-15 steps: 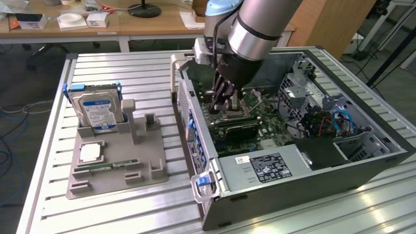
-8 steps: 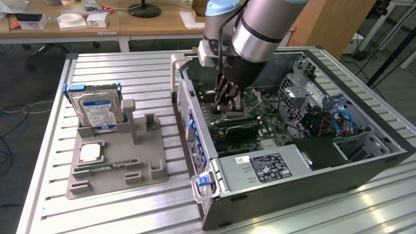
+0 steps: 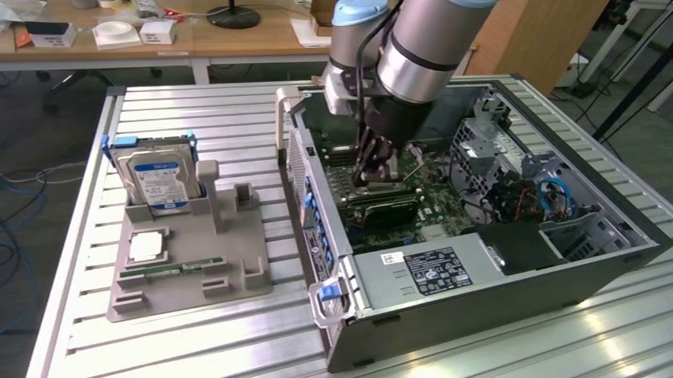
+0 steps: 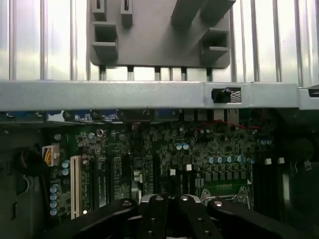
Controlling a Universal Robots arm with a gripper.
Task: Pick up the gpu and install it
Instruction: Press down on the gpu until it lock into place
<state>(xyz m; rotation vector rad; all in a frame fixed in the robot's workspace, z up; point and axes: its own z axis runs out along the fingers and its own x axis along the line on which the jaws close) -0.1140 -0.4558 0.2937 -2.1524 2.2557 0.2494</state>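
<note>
Gripper: inside open PC case, low over motherboard; fingers closed.
Advice: descend squarely, aligned with slot.

Hard drive upright in grey holder

1. The arm is cut off by the exterior view's top edge.
2. The gripper hides part of the motherboard; its jaws are closed.
3. The holder is cut off in the wrist view.
</note>
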